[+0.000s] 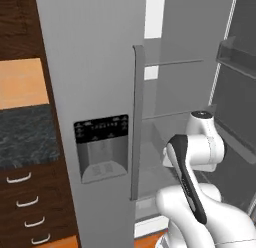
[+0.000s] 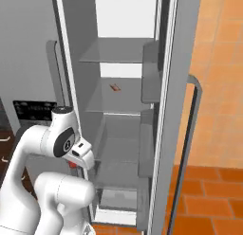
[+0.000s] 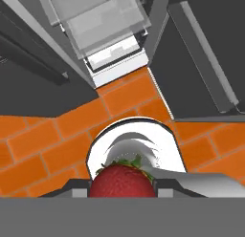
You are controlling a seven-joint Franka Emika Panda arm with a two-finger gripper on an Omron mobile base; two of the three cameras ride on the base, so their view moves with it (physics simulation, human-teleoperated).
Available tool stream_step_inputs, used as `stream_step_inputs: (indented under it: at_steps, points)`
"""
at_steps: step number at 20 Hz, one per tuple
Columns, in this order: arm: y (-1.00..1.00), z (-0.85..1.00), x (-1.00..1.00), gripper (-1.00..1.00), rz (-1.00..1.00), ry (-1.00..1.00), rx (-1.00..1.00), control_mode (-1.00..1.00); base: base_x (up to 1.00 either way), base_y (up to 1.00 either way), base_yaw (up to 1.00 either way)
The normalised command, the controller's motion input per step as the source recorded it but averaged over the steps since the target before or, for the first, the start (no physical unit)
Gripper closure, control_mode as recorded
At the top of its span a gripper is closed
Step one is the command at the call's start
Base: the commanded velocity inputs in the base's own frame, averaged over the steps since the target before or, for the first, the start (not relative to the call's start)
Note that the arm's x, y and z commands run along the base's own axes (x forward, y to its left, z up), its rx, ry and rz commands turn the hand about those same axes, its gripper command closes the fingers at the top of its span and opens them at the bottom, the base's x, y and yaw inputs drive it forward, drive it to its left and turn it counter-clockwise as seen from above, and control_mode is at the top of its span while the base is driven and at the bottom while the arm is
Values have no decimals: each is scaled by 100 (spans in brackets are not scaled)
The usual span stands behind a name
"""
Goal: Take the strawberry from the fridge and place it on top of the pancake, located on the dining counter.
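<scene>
In the hand view, the strawberry [image 3: 122, 179], dark red with green leaves, sits clamped between my gripper's [image 3: 122, 186] two dark fingertips [image 3: 72, 187]. The hand points down at the orange tiled floor in front of the fridge [image 1: 95, 92]. From the right base view, the hand hangs low beside the open fridge compartment [image 2: 118, 54], with a speck of red, the strawberry [image 2: 72, 165], under it. The fridge's left door with the black dispenser panel [image 1: 101, 147] is closed. The pancake and the dining counter are out of view.
The open right door [image 2: 178, 87] stands to my right with its long handle. A small flat orange-brown item [image 2: 115, 87] lies on a middle glass shelf. A clear bottom drawer [image 3: 100, 26] juts out low. Dark wood drawers [image 1: 25, 202] flank the fridge's left side.
</scene>
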Motion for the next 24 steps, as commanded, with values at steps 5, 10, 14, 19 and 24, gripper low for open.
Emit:
stream_step_inputs:
  at_steps: [5,10,14,19,24]
  points:
    - [0,0,0,100,0,0,0,100,-80,57,-63]
    - [0,0,0,100,0,0,0,100,-93,39,-70]
    - [0,0,0,100,0,0,0,100,-49,6,-89]
    - [0,0,0,100,0,0,0,100,-18,6,-90]
    - [0,0,0,100,0,0,0,100,-52,1,-83]
